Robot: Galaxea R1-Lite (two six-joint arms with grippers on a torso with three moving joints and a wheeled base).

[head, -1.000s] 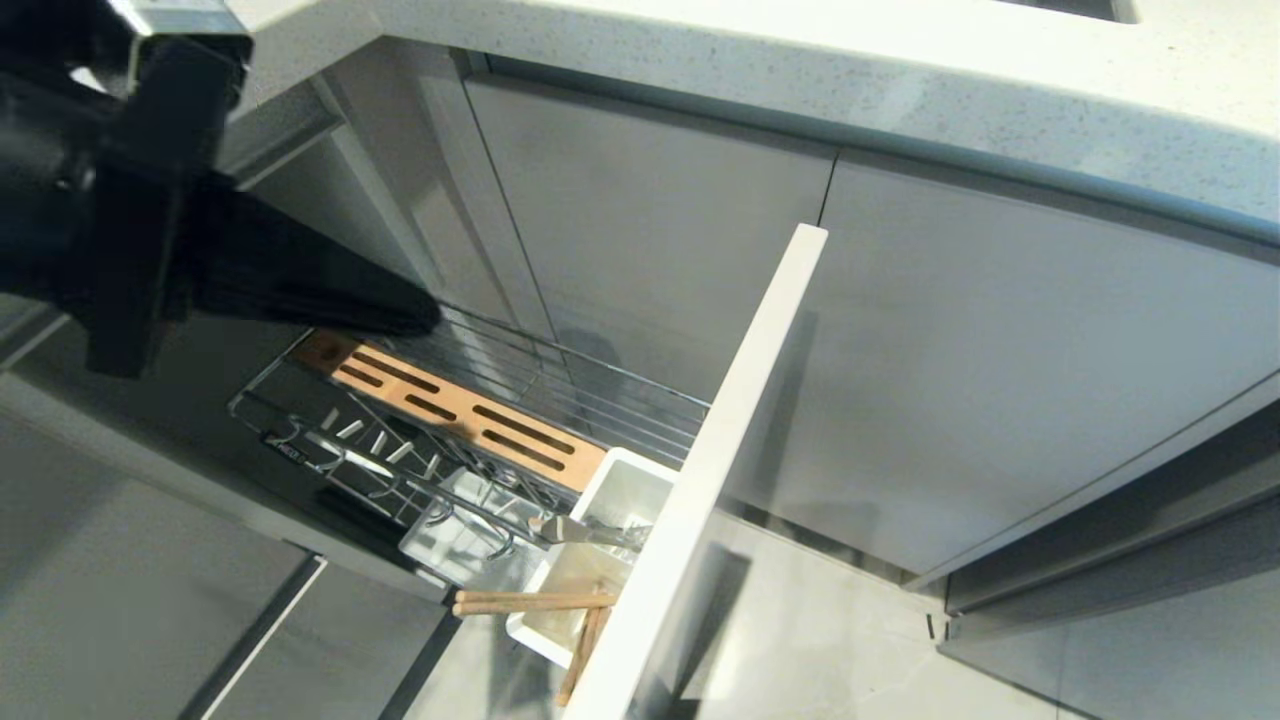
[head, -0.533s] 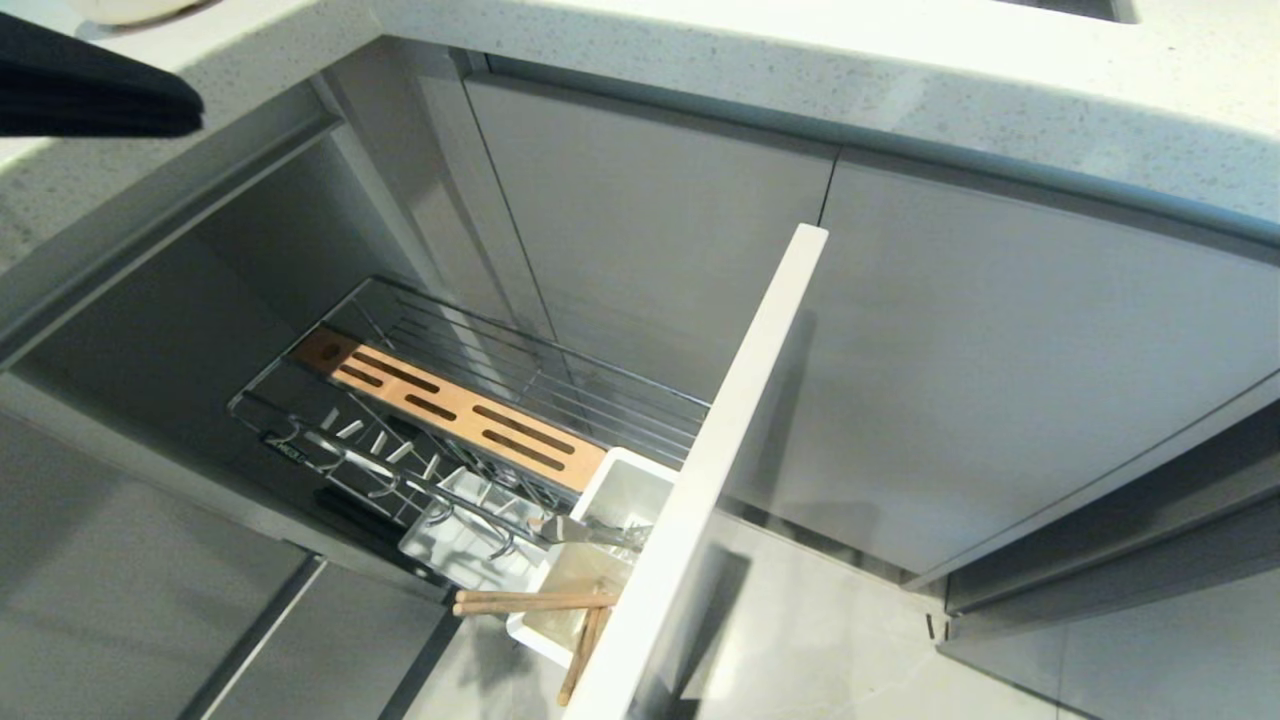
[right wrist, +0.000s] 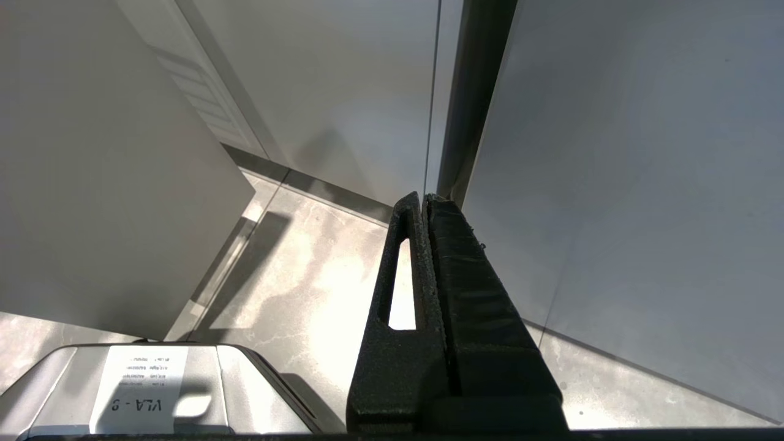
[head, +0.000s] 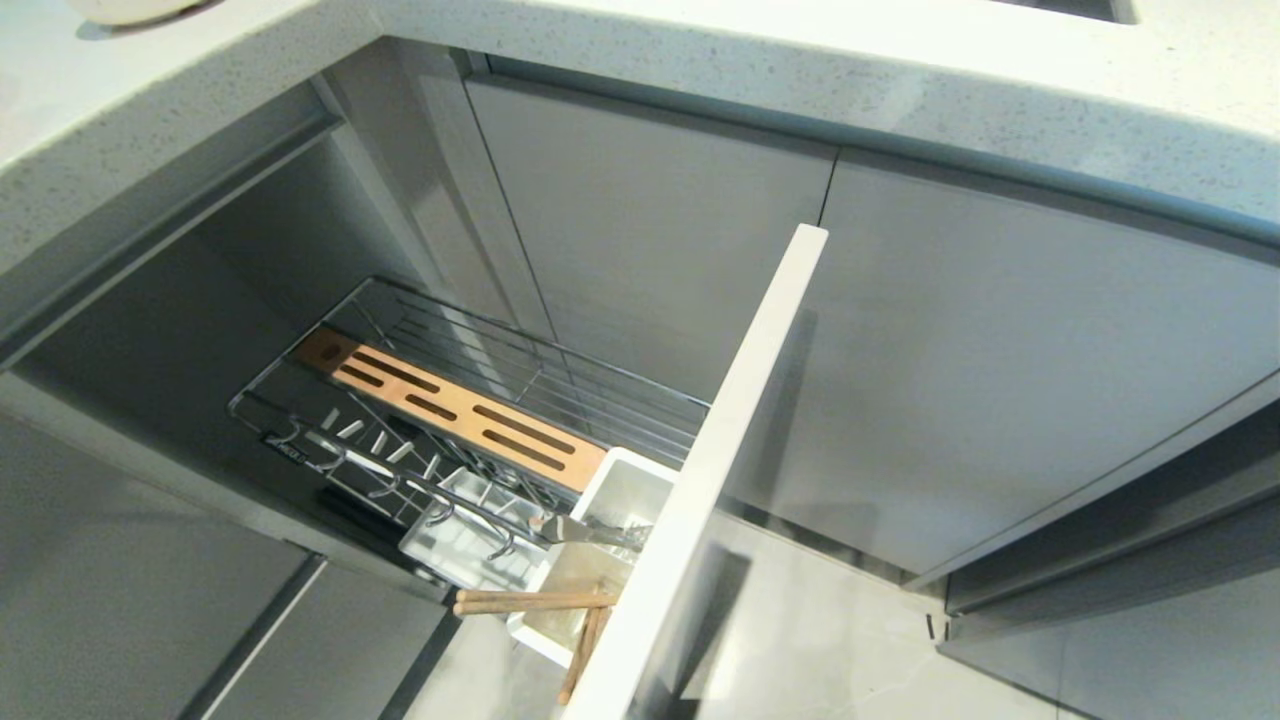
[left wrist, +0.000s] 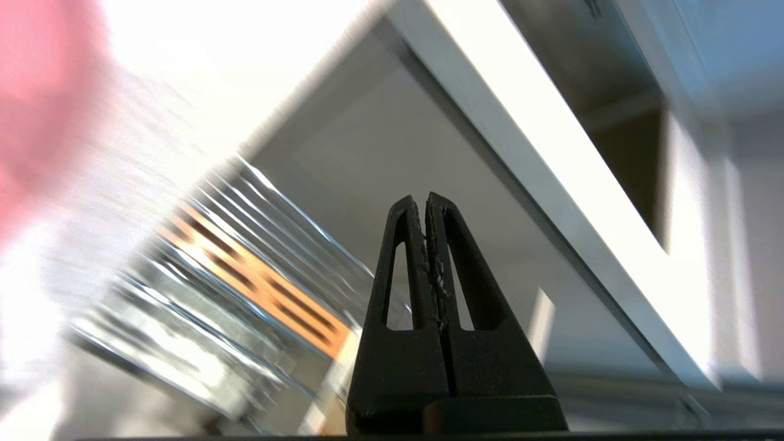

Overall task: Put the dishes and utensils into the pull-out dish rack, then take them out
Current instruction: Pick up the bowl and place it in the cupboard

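Observation:
The pull-out dish rack (head: 520, 385) stands drawn out of the cabinet, its wooden strip (head: 455, 408) along the wire basket. Two chopsticks (head: 530, 601) poke out of the white caddy (head: 625, 490) by the pale front panel (head: 730, 430). The grey spoon (head: 588, 532) lies across that caddy. The edge of a white bowl (head: 125, 10) shows on the counter at far left. Neither arm appears in the head view. My left gripper (left wrist: 424, 199) is shut and empty, aimed past the wooden strip (left wrist: 251, 278), with the pink plate (left wrist: 37, 92) blurred off to one side. My right gripper (right wrist: 422, 199) hangs shut and empty over the floor.
Flat grey cabinet doors (head: 990, 350) run to the right of the rack under the speckled countertop (head: 800, 50). The right wrist view shows the tiled floor (right wrist: 294, 275), a door edge and the robot's base (right wrist: 153, 386).
The left arm swung from over the back of the rack up to the counter at far left, then left the head view. The rack and utensils stayed put.

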